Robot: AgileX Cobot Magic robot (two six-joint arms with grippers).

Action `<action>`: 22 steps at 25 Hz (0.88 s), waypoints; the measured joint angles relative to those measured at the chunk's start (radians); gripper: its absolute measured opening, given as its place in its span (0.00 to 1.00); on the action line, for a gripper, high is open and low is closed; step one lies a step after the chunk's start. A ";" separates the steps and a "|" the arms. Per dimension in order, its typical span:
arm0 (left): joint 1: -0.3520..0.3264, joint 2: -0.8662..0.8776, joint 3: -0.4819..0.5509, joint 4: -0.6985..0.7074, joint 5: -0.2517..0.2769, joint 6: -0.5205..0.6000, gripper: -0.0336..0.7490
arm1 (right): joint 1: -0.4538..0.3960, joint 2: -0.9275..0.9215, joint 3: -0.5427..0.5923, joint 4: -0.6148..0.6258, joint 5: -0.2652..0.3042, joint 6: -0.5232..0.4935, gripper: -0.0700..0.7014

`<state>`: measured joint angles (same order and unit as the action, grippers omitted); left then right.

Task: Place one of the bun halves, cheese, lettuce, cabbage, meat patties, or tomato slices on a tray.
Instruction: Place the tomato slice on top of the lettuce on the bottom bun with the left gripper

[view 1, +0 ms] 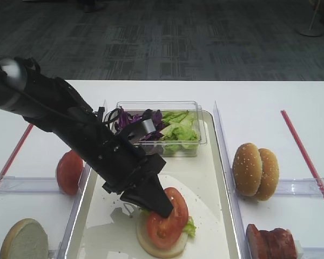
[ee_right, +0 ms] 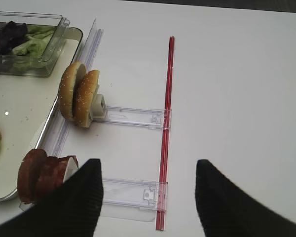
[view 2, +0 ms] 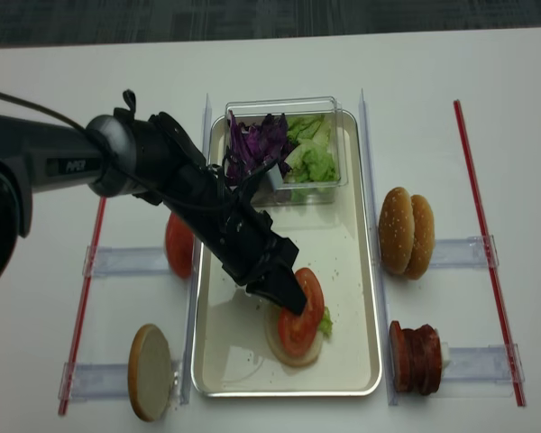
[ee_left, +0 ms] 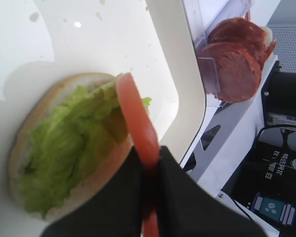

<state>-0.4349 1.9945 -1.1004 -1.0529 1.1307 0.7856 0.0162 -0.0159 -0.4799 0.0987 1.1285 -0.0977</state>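
I have a tomato slice (view 1: 168,217) pinched on edge in my left gripper (ee_left: 150,163), its jaws closed tight on the rim of the slice so the red disc stands tilted rather than flat. It hangs just over the pale bun half (view 1: 161,243) lying cut side up near the front edge of the tray (view 1: 213,178), already dressed with a lettuce leaf (ee_left: 69,143). From the left wrist view the slice leans across the leaf's right side; whether it already rests on the lettuce I cannot tell. Holding it by the rim makes sense to me: the face can tip down onto the stack once the jaws let go.

At the tray's back edge sits the clear box (view 1: 167,108) with purple cabbage (view 1: 135,120) on its left and more green leaves on its right, close enough to reach without leaving the tray. Off the tray's left edge, more tomato (view 1: 69,171) stands in a plastic holder, and a flat bun half (view 1: 24,239) leans near the table's front left corner. Off the right edge stand the sesame bun tops (view 1: 255,170) and, nearer the front, the row of meat patties (view 1: 271,241), upright so each can be gripped by its edge.

My right gripper (ee_right: 148,190) hangs with its jaws spread wide and nothing in them, parked over the table beside the red strip (ee_right: 166,123).
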 joint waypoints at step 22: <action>0.000 0.000 0.000 0.054 -0.029 -0.087 0.21 | 0.000 0.000 0.000 0.000 0.000 0.000 0.67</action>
<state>-0.4349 1.9945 -1.1004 -0.9992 1.1021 0.6985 0.0162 -0.0159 -0.4799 0.0987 1.1285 -0.0977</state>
